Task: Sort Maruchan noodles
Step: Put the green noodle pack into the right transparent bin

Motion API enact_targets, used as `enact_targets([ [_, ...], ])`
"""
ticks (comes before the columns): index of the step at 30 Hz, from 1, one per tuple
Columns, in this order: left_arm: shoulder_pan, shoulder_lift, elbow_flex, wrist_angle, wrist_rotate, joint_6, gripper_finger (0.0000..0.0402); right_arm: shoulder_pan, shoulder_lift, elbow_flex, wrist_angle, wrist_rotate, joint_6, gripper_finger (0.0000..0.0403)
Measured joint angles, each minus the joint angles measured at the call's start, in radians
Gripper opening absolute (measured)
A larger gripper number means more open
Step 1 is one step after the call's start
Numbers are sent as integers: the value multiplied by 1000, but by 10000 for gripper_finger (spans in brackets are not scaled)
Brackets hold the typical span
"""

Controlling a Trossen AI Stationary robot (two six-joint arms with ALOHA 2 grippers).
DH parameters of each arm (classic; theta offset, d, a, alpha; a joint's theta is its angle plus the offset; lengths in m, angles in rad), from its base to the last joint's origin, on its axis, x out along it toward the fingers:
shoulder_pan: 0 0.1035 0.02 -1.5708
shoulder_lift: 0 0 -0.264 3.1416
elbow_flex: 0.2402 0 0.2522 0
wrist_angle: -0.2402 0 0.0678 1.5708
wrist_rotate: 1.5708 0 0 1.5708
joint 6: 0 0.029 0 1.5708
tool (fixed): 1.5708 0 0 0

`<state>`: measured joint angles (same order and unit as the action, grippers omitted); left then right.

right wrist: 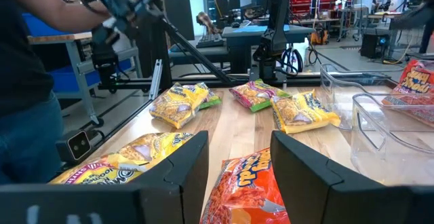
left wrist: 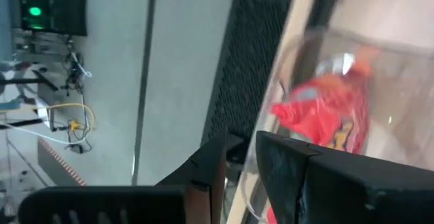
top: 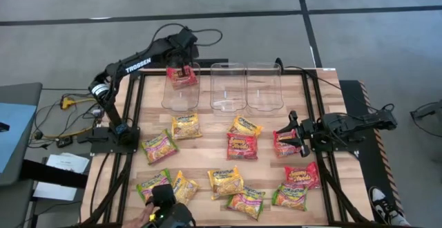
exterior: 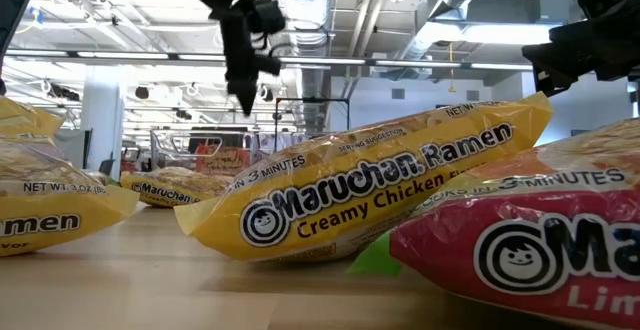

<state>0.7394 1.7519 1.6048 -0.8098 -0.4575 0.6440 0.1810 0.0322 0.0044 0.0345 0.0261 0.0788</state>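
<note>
Several Maruchan noodle packets, yellow (top: 186, 126), green-and-pink (top: 159, 146) and red (top: 242, 146), lie flat on the wooden table. One red packet (top: 181, 77) sits inside the leftmost clear bin (top: 181, 93); the left wrist view shows it through the bin wall (left wrist: 325, 115). My left gripper (top: 181, 63) hangs over that bin's far end, its fingers a little apart (left wrist: 241, 166) and holding nothing. My right gripper (top: 295, 137) is on the table's right side, part open above another red packet (top: 284, 144). My right gripper has nothing pinched between its two fingers. The fingers come in high from the table's right. The crinkled packet lies on the table below them.
Two more clear bins (top: 228, 86) (top: 264, 86) stand beside the first along the far edge. More packets (top: 302, 175) (top: 226, 180) crowd the near half. A yellow packet (exterior: 380, 185) fills the low view. A person stands (right wrist: 27, 81) at the table's near side, and a camera mount (top: 166, 207) sits at its near edge.
</note>
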Motion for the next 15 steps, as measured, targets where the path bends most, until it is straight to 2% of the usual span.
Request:
enact_targets([
  [3, -18, -1, 84, -61, 18, -85, 73, 0, 0, 0, 0, 0, 0, 182],
  [6, -41, -1, 161, -134, 98, -184, 73, 0, 0, 0, 1, 10, 0, 182],
  [11, -91, -1, 254, -206, 317, -360, 73, 0, 0, 0, 6, 30, 0, 182],
  [15, -141, -2, 310, -224, 542, -483, 73, 4, 0, 0, 29, 29, 44, 182],
])
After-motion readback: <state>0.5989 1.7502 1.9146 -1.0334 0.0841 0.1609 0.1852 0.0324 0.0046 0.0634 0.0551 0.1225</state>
